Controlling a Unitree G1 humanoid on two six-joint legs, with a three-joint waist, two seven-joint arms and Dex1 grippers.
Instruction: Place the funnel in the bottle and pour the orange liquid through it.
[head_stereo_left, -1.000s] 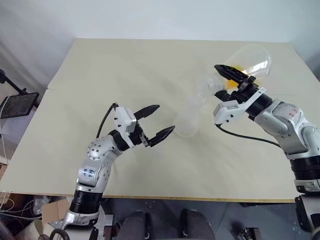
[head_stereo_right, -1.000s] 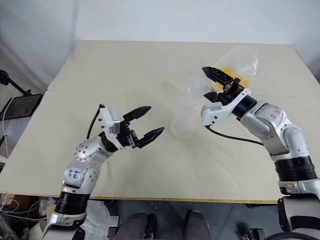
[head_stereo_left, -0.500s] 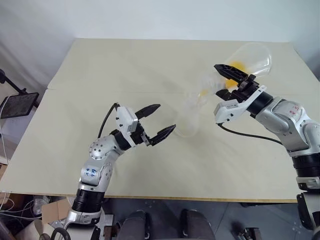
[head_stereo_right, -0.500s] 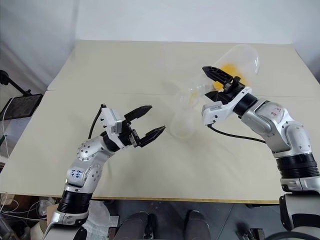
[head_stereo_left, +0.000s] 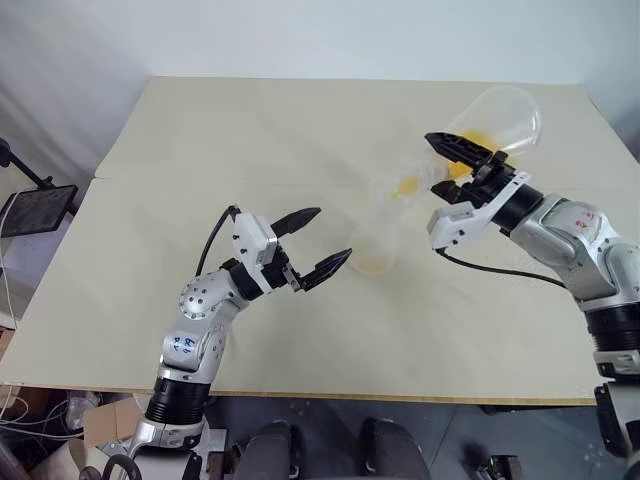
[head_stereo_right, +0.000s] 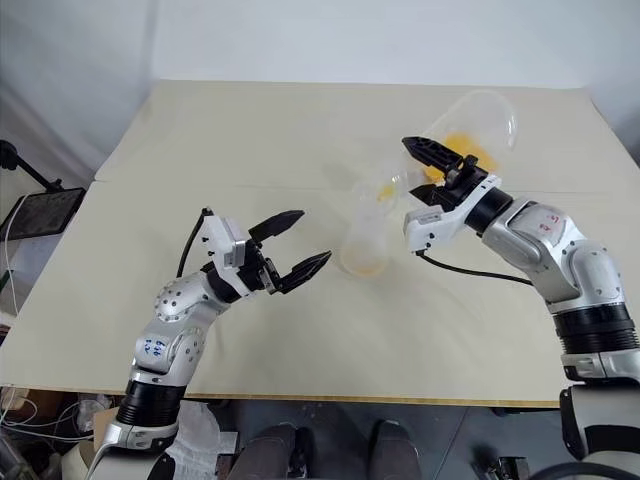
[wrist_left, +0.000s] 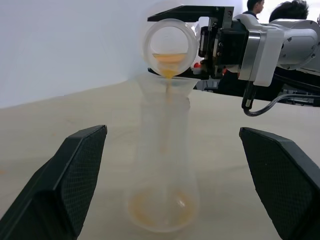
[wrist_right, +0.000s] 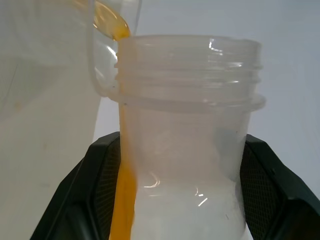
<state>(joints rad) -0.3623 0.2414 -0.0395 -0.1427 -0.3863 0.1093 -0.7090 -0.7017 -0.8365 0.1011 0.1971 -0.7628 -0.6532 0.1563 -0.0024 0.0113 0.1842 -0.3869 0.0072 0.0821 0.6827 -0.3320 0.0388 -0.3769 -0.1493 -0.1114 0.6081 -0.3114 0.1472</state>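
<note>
Right gripper (head_stereo_left: 462, 158) clamped on tilted flask (head_stereo_left: 495, 120), pouring orange liquid (wrist_left: 168, 76) into funnel (wrist_left: 167, 85) seated in bottle (wrist_left: 162, 165) on table (head_stereo_left: 300, 130). Left gripper (head_stereo_left: 312, 243) beside bottle, jaws wide apart.

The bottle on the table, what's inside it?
The bottle has the funnel in its neck, a thin orange liquid stream running down, and a shallow orange puddle at the bottom. The funnel's spout inside is too clear to make out.
</note>
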